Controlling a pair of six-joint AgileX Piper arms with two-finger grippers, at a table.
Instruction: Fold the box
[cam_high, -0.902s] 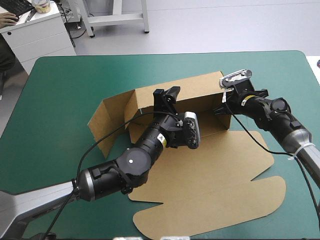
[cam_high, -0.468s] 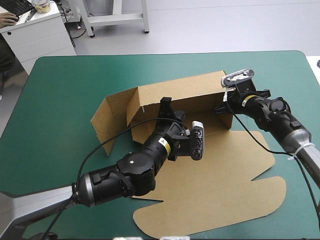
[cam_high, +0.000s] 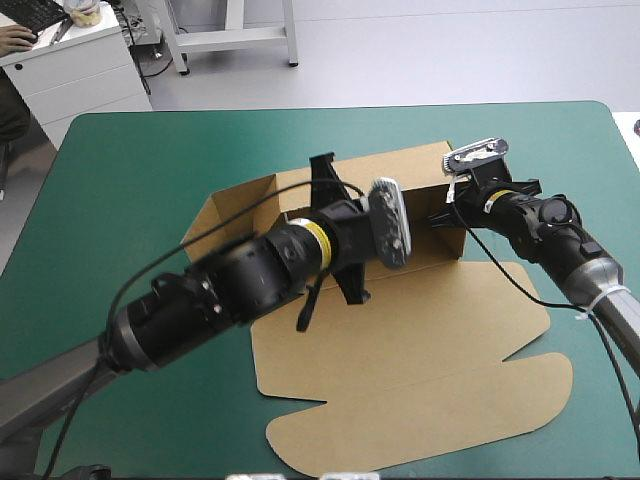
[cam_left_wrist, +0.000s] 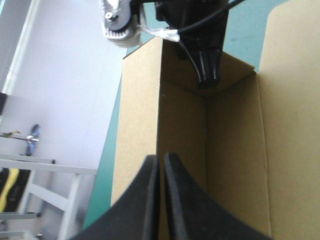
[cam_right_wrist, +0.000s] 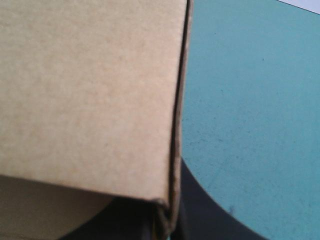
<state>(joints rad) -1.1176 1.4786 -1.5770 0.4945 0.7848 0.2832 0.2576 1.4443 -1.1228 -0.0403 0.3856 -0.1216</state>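
Left arm swung up, left gripper (cam_left_wrist: 160, 159) shut above box (cam_high: 420, 330) rear wall; right gripper (cam_high: 445, 217) clamps wall corner.

My left arm (cam_high: 230, 290) crosses above the left end of the box (cam_high: 430, 330), wrist rolled. My left gripper (cam_left_wrist: 161, 161) is pinched to a slit over the back wall's top edge. My right arm (cam_high: 560, 240) bends in from the box's right, and my right gripper (cam_right_wrist: 167, 225) is clamped on the right end wall.
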